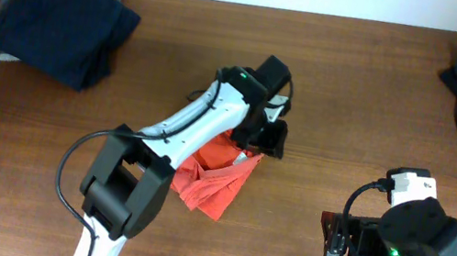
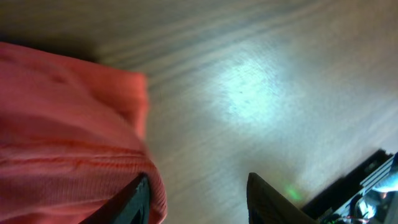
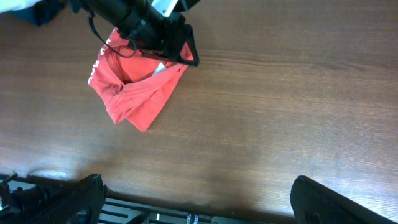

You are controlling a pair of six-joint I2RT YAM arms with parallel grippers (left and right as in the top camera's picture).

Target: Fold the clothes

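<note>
Overhead view: a crumpled red-orange T-shirt lies mid-bench, partly under the left arm. The left end effector sits at the shirt's upper edge, half spread, with bare wood showing between its fingers and cloth against one. The right end effector hovers well apart, spread wide.

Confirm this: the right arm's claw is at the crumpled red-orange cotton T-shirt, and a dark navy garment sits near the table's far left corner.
Not right: it is the left claw at the crumpled red-orange cotton T-shirt, as the overhead view shows. The rest holds.
</note>
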